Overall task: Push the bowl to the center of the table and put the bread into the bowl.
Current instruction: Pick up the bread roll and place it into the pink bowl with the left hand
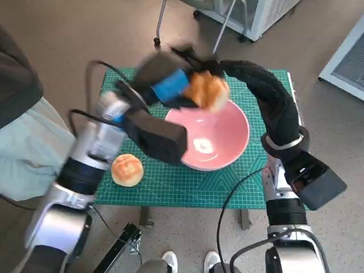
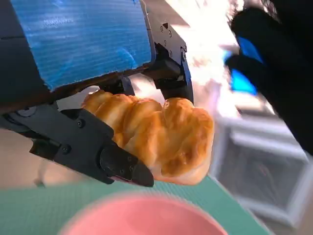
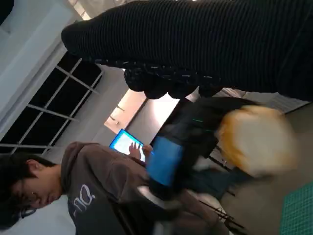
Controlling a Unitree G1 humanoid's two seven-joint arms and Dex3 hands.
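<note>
1. Golden, ridged bread (image 2: 161, 139) pinched in the left hand (image 1: 170, 85), above the pink bowl's (image 1: 239, 142) far rim.
2. Right hand (image 1: 250, 74) alongside; whether its fingers grip anything, can't tell.
3. Only the head view shows a second bun (image 1: 127, 170) on the worktop (image 1: 170, 187).

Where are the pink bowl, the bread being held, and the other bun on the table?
Pink bowl (image 1: 227, 122): head view, bare inner wall.
Held bread (image 2: 166, 137): left wrist view, golden crust between the fingers.
Other bun (image 1: 127, 169): head view, top of its crust.
</note>
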